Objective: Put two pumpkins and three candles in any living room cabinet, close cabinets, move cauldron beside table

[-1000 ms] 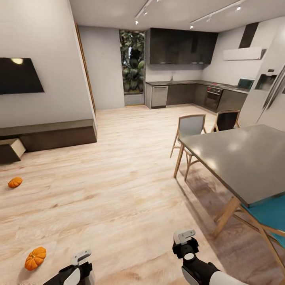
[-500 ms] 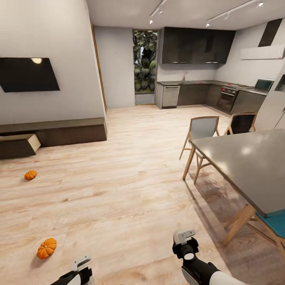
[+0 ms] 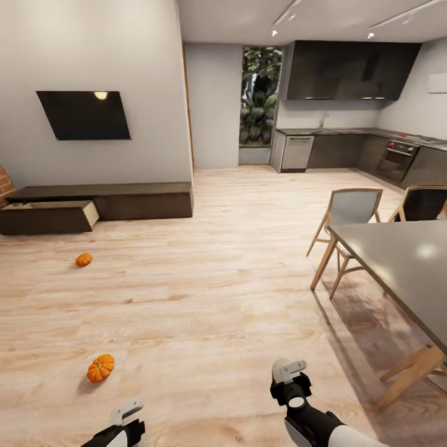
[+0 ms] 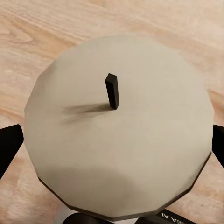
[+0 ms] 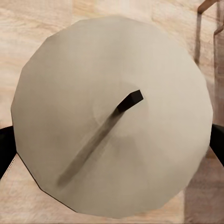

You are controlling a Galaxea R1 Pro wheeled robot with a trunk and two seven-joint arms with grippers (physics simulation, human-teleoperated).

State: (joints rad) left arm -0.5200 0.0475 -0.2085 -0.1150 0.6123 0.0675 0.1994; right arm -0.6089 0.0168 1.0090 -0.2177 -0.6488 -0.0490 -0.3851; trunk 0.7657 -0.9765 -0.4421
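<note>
Each end effector is gripping a candle: the left end effector (image 4: 112, 186) is clamping one candle (image 4: 116, 126), and the right end effector (image 5: 112, 154) is clamping another candle (image 5: 112, 116). Both pumpkins, the near pumpkin (image 3: 100, 368) and the far pumpkin (image 3: 84, 259), are lying on the floor (image 3: 217, 298) short of the cabinet (image 3: 99, 202), whose drawer (image 3: 48, 216) is standing open. I judge it best to be turning left on the spot to face that drawer and keeping both grips firm.

I see pale wood floor (image 3: 217, 298) running from the living room back to the kitchen. Two pumpkins lie on it, well apart: one (image 3: 100, 367) near me on my left, one (image 3: 84, 259) farther off, near the cabinet (image 3: 124, 200) by the wall. At right, dining table (image 3: 403, 261) and chairs (image 3: 347, 214) stand on it
</note>
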